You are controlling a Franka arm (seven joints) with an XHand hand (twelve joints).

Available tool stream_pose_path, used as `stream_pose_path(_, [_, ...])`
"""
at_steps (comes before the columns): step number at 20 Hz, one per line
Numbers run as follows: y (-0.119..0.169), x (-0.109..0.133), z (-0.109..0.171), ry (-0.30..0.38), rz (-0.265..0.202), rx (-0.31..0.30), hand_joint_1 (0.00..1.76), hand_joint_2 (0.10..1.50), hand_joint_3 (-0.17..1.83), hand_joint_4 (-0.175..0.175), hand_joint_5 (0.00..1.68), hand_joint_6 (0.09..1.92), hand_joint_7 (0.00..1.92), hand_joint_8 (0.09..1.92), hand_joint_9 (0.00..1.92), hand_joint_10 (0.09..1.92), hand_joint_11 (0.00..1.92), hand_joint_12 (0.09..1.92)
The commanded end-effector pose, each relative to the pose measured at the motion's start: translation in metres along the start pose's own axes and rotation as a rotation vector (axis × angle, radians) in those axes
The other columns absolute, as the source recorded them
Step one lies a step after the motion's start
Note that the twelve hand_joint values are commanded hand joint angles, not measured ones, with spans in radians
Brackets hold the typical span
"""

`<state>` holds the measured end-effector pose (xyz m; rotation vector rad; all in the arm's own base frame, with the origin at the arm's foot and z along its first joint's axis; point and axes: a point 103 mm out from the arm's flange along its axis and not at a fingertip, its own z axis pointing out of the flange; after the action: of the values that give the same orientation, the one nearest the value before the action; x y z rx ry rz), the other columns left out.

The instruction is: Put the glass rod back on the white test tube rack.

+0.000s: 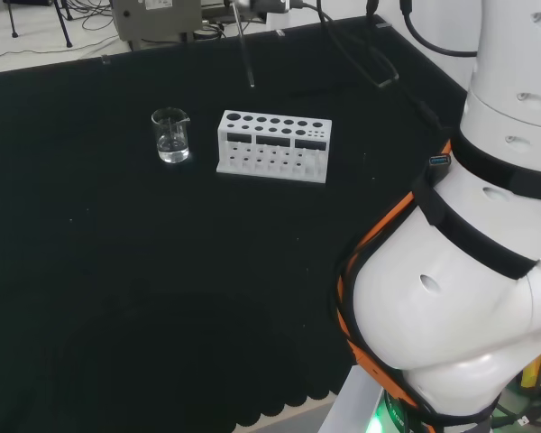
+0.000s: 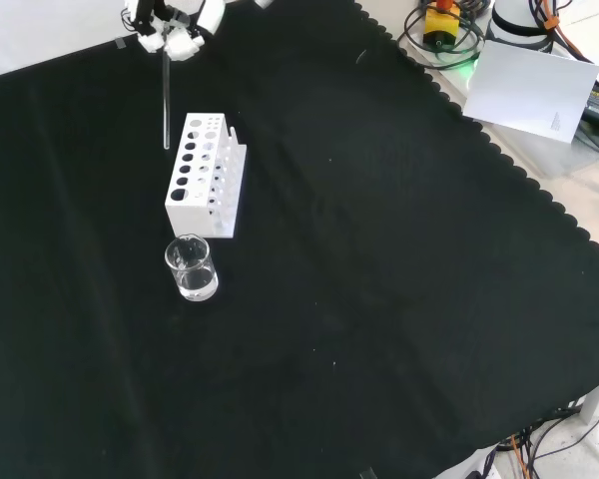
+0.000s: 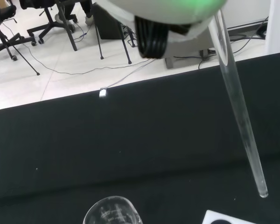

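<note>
Black cloth worktop (image 2: 379, 249), hand (image 2: 170, 25) up high with fingers (image 2: 180, 45) curled round the glass rod (image 2: 166, 95), rod hanging just above the white test tube rack (image 2: 205, 175), small beaker (image 2: 191, 268) near the rack.

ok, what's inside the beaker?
The beaker looks to hold a little clear liquid at the bottom; nothing else is inside. The glass rod hangs from the robot hand, above the rack.

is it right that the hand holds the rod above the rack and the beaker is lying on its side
Not quite. The beaker stands upright beside the rack, its open mouth up, as the front view shows. The rest holds: the hand holds the rod in the air above the rack's end, not yet in a hole.
</note>
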<state>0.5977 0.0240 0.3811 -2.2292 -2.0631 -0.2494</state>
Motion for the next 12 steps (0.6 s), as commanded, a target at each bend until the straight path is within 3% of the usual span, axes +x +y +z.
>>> stream_pose_path(1, [-0.0045, 0.0042, 0.0048, 0.008, -0.016, 0.023, 1.30, 0.70, 0.73, -0.175, 1.13, 0.67, 1.12, 1.27, 1.65, 0.91, 1.63, 0.74])
stream_pose_path(12, [-0.0104, 0.0078, 0.0103, -0.006, -0.041, 0.028, 1.30, 0.70, 0.73, -0.175, 1.13, 0.67, 1.12, 1.27, 1.65, 0.91, 1.63, 0.74])
